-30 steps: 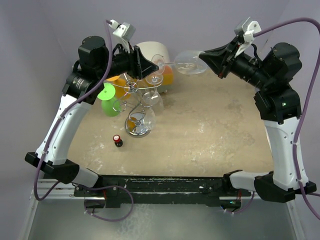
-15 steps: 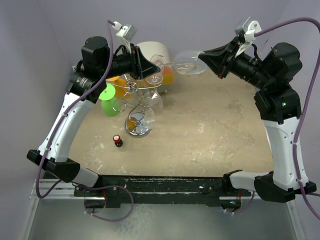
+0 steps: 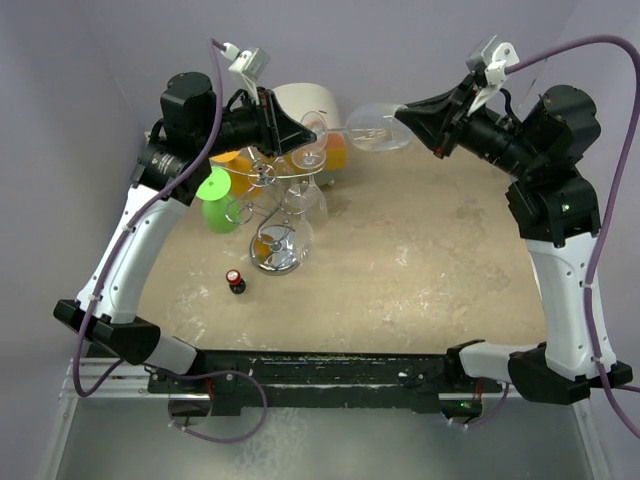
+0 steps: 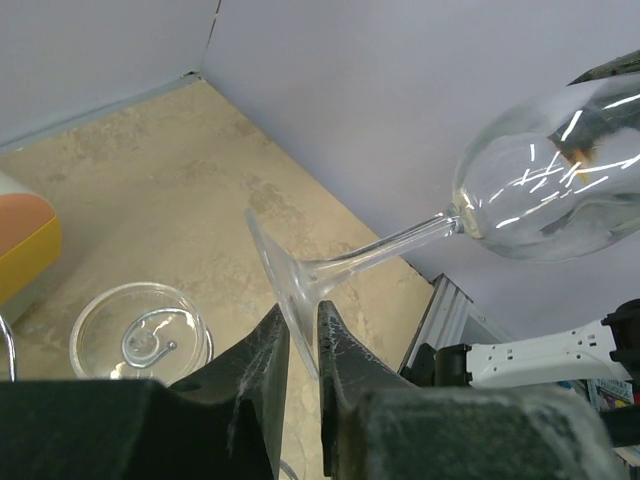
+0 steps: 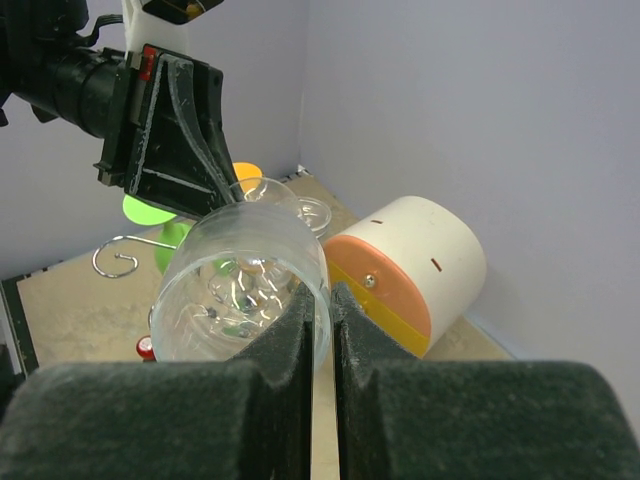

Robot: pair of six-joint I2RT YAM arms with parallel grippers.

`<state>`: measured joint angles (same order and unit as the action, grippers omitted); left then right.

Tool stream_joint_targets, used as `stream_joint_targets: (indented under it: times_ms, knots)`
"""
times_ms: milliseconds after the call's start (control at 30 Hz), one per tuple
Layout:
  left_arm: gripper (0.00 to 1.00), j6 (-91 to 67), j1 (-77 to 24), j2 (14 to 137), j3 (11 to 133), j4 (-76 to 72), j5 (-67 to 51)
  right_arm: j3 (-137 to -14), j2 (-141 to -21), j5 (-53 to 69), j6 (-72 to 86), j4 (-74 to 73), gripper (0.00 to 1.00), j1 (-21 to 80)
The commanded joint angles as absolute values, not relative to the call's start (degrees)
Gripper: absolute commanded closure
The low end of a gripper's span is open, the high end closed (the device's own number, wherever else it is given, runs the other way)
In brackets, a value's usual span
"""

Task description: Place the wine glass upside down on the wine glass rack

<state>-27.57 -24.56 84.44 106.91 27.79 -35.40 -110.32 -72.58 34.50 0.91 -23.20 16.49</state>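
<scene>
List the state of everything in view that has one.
wine glass, in mid-air, lying horizontal.
right gripper, fingers shut on the bowl's rim.
left gripper, fingers astride the foot; grip unclear.
wine glass rack, upright, other glasses hanging upside down.
white-and-orange drum, on its side.

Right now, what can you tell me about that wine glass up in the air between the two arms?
The wine glass is clear, with a rounded bowl, thin stem and flat round foot. It lies sideways in the air near the back wall. The right gripper pinches the bowl's rim, jaws shut. The foot's edge sits between the nearly closed jaws of the left gripper; whether they grip it is unclear.
</scene>
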Motion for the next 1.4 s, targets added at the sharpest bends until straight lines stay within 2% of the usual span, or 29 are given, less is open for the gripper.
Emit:
stream_joint_targets:
  times_ms: [0,133,233,367,967,1100,1167,1367]
  knots:
    - [0.83,-28.45,-24.08,83.49,106.52,24.62,-36.62,-110.98,-71.47,36.17,1.40,-18.07,1.00,16.79]
    - [0.88,-28.74,-24.08,83.58,106.52,24.23,-37.27,-110.58,-71.33,36.59,1.62,-17.87,1.00,16.79]
    - [1.00,-28.12,-24.05,83.46,106.38,24.00,-37.61,-109.89,-71.15,37.13,1.52,-17.89,1.00,16.79]
    - [1.00,-27.79,-23.39,82.93,106.39,23.82,-37.62,-109.13,-70.70,37.88,0.41,-18.47,0.99,16.79]
    - [1.00,-27.38,-18.30,81.03,106.60,24.80,-35.83,-106.41,-68.03,39.29,-4.56,-22.06,0.54,16.39]
    - [1.00,-21.55,-18.06,79.95,108.01,26.90,-32.89,-105.78,-66.51,37.30,-6.02,-23.14,0.46,15.71]
    - [1.00,-16.34,-18.16,79.47,109.44,28.64,-31.34,-104.33,-65.69,35.29,-7.32,-23.17,0.39,15.40]
    - [1.00,0.62,-18.19,79.39,115.16,38.06,-31.47,-100.36,-64.37,28.23,-8.53,-22.90,0.31,15.05]
